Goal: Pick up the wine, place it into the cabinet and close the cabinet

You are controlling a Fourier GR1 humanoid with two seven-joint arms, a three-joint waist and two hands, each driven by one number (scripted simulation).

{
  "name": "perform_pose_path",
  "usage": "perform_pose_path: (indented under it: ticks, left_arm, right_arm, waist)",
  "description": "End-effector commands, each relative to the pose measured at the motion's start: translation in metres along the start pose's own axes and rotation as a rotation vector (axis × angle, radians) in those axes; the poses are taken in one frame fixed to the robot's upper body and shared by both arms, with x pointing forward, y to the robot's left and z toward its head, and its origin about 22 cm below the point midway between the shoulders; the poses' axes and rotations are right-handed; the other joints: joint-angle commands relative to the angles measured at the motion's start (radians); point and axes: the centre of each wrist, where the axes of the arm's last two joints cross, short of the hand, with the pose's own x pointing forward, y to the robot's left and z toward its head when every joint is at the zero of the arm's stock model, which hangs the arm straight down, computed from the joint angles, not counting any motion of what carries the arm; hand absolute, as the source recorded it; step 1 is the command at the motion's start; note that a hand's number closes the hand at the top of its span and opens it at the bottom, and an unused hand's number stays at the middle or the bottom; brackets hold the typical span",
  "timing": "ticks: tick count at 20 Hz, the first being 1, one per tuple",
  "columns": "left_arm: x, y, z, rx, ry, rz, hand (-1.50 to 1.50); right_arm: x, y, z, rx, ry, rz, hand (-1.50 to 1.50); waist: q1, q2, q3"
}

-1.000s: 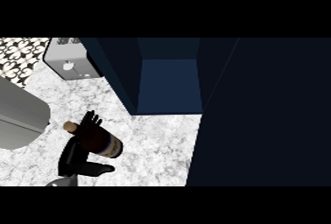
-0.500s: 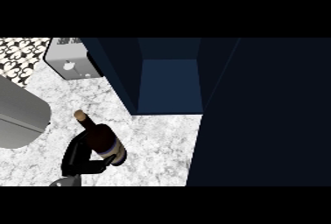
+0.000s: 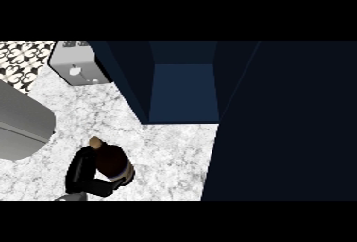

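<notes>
Wine is held in the left hand, low at the left of the head view, over the marbled worktop and well short of the cabinet. The black fingers and thumb are curled round the dark body. The tan stopper end is left exposed and points to the view's upper left. Whether the base is lifted off the worktop cannot be told from above. The right hand is not seen.

Handling, as judged:
- Glass, so rigid and breakable.
- If full, it is expected to be heavy, with the weight low in the body.
- The surface is smooth, so slip is likely if it is taken by the neck alone.
- A wrap round the widest part of the body, near the label band, is preferred. That is how it is held now.

The cabinet is open, its blue floor is exposed, and the door is swung out at the right. The bottle should be kept upright for set-down, and knocks against the cabinet's side walls are to be avoided. A toaster is parked just beside the cabinet's left wall, off the likely path.
</notes>
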Motion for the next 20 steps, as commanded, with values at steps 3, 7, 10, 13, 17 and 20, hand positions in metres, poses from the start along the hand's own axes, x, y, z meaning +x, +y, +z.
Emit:
perform_pose_path:
  ticks: [3,7,10,13,17,20]
  left_arm:
    - [-0.004,-0.003,0.010,-0.007,-0.012,-0.002,1.50]
    - [-0.002,-0.019,0.018,-0.106,-0.007,0.083,1.50]
    - [0.007,-0.026,0.003,-0.100,-0.017,0.092,1.50]
    - [0.023,-0.028,0.004,-0.112,-0.009,0.106,1.50]
    - [0.024,-0.049,-0.001,-0.141,-0.015,0.113,1.50]
    - [0.055,-0.080,-0.005,-0.159,-0.038,0.135,1.50]
  right_arm:
    - [0.047,-0.014,0.039,0.010,-0.069,-0.029,-1.50]
    - [0.028,-0.008,0.031,-0.019,-0.065,-0.022,-1.50]
    - [0.036,-0.015,0.036,-0.024,-0.075,-0.027,-1.50]
    - [0.035,-0.011,0.037,-0.009,-0.075,-0.003,-1.50]
    - [0.039,-0.012,0.038,-0.008,-0.078,-0.018,-1.50]
    - [0.027,-0.011,0.032,-0.030,-0.078,-0.031,-1.50]
  waist:
    - [-0.004,-0.001,0.000]
    - [0.002,-0.001,0.000]
    - [-0.001,0.000,0.001]
    - [0.002,-0.002,0.001]
    - [-0.001,-0.001,0.000]
    - [0.005,-0.002,0.001]
